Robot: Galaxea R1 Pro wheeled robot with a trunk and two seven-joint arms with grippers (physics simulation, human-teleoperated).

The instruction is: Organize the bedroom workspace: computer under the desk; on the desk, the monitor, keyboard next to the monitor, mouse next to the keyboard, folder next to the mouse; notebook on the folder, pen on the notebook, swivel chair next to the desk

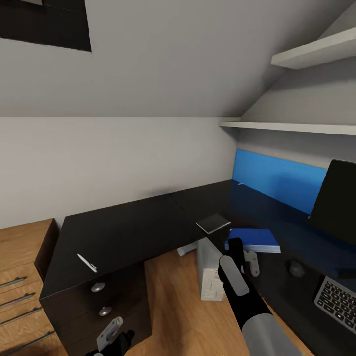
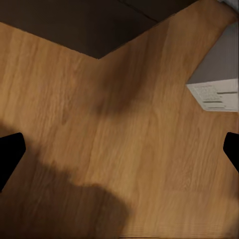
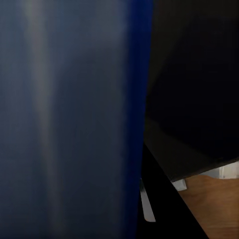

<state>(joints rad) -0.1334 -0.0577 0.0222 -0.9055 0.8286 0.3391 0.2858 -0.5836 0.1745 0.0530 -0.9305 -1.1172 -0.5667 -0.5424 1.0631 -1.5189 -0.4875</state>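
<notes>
The blue folder [image 1: 257, 239] is held above the black desk [image 1: 133, 227], close up as a blue sheet [image 3: 69, 119] in the right wrist view. My right gripper [image 1: 236, 245] is shut on its near left corner. The notebook [image 1: 213, 223] sits at the desk's inner corner. The pen [image 1: 87, 262] lies on the left wing. Mouse [image 1: 295, 268], keyboard [image 1: 338, 297] and monitor [image 1: 337, 202] are at the right. The computer [image 1: 210, 273] [image 2: 217, 82] stands under the desk. My left gripper [image 1: 112, 341] [image 2: 119, 154] hangs open over the floor. The swivel chair is out of view.
A wooden drawer chest [image 1: 22, 277] stands left of the desk. The desk's drawer unit [image 1: 101, 299] with round knobs is beside my left arm. White wall shelves [image 1: 296, 127] hang above the blue back panel [image 1: 282, 180]. Wood floor [image 2: 99, 124] lies under the desk.
</notes>
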